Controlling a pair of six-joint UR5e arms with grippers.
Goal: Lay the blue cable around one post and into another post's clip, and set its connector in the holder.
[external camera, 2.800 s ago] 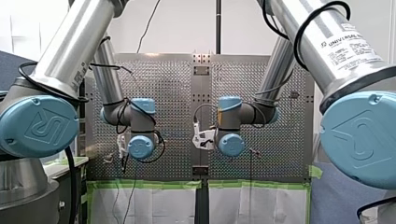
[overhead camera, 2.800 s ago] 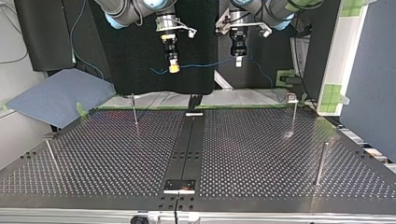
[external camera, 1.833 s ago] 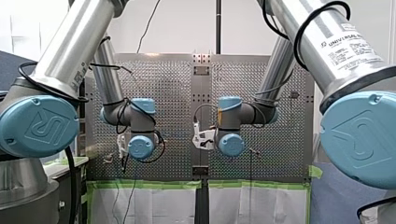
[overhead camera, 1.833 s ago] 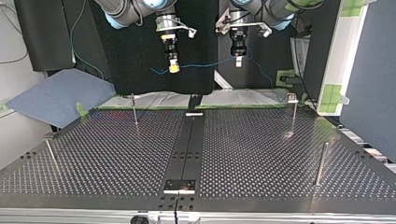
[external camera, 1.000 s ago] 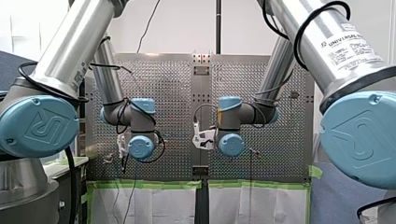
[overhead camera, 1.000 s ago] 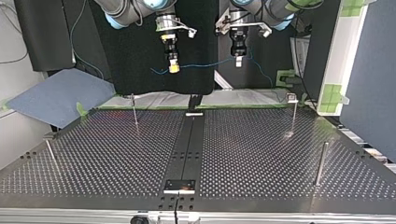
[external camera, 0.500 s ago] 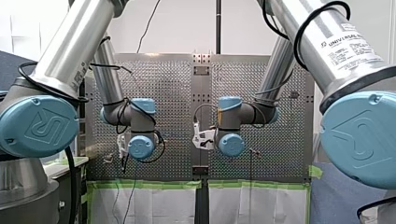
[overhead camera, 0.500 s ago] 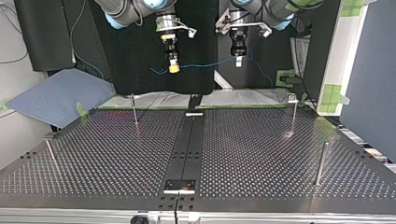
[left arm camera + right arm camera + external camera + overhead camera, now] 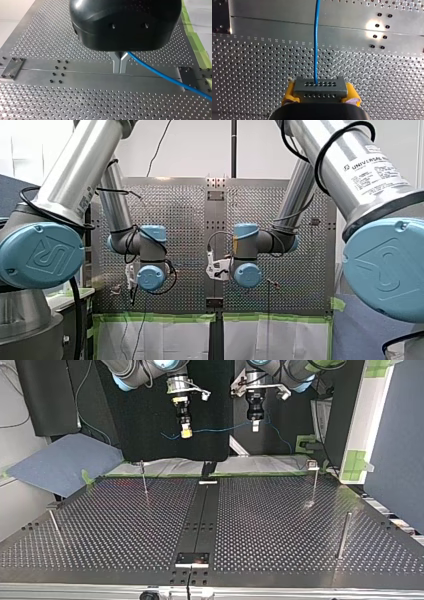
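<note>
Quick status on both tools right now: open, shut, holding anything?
Left tool: shut on the blue cable.
Right tool: shut on the connector.

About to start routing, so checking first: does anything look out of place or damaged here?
Nothing stands out. The blue cable sags gently between my right gripper, shut on its connector, and my left gripper, shut on the cable itself, both above the table. It touches none of the posts.
</note>
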